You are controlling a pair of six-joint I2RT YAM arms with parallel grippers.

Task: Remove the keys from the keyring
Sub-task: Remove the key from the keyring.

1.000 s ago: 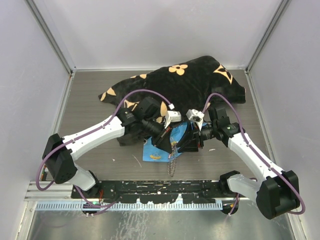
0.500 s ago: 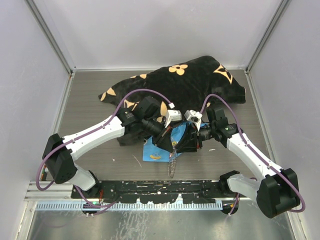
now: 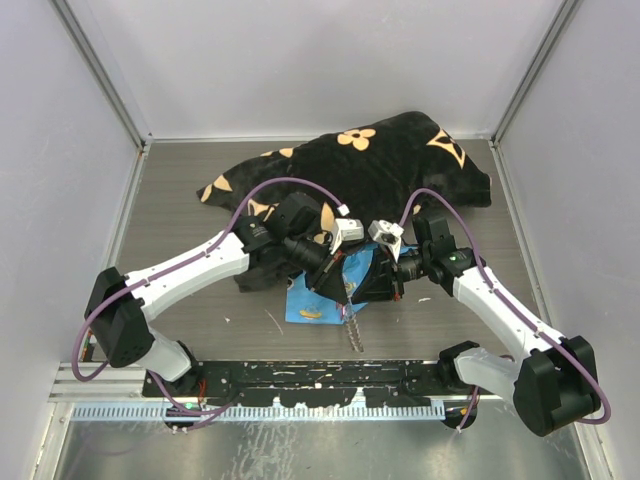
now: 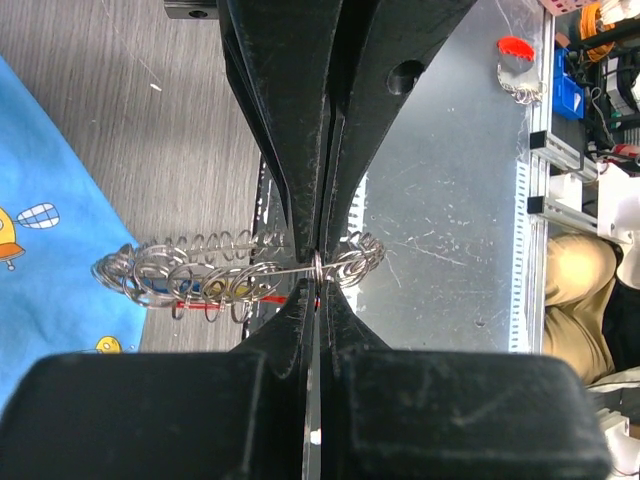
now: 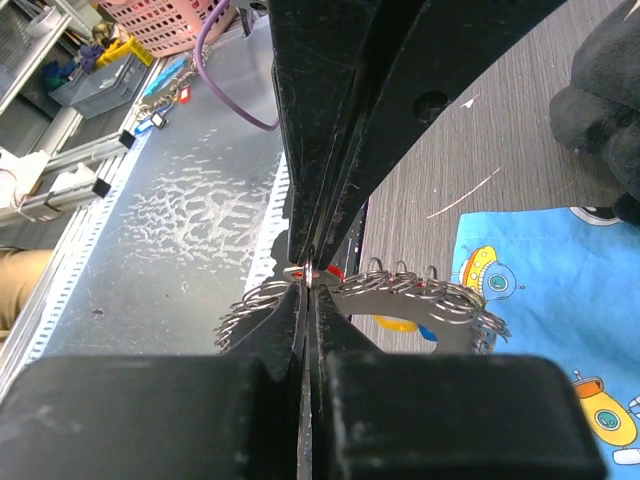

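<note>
Left gripper (image 4: pixel 316 272) and right gripper (image 5: pixel 308 270) are each pinching the keyring (image 4: pixel 190 278), which is spanning between them. Its coiled loops are hanging just beside the jaws. Uneven pulling is risking the thin wire slipping free.

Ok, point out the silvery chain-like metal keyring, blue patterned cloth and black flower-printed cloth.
silvery chain-like metal keyring (image 4: pixel 215 275), left wrist view, on its coiled loops.
blue patterned cloth (image 5: pixel 560 300), right wrist view, on a bare blue patch.
black flower-printed cloth (image 3: pixel 390 170), top external view, on its middle.
</note>
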